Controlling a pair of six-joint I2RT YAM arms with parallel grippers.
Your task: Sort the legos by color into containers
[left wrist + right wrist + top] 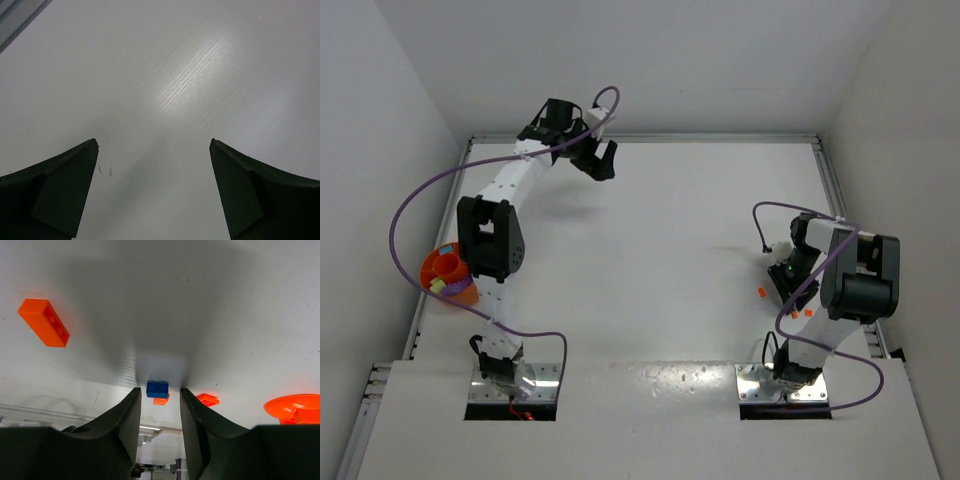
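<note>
Legos (760, 291) lie on the desk (670, 250) beside the right arm (850, 280) in the top view. They are well apart from the orange bowl (448, 272) at the left edge, so I expect a long carry. In the left wrist view, the left jaws are released wide over bare desk and hold nothing. In the right wrist view, the right jaws stand narrow on either side of a blue brick (157, 388), which I judge is not yet pinched. Orange bricks (44, 322) lie nearby.
</note>
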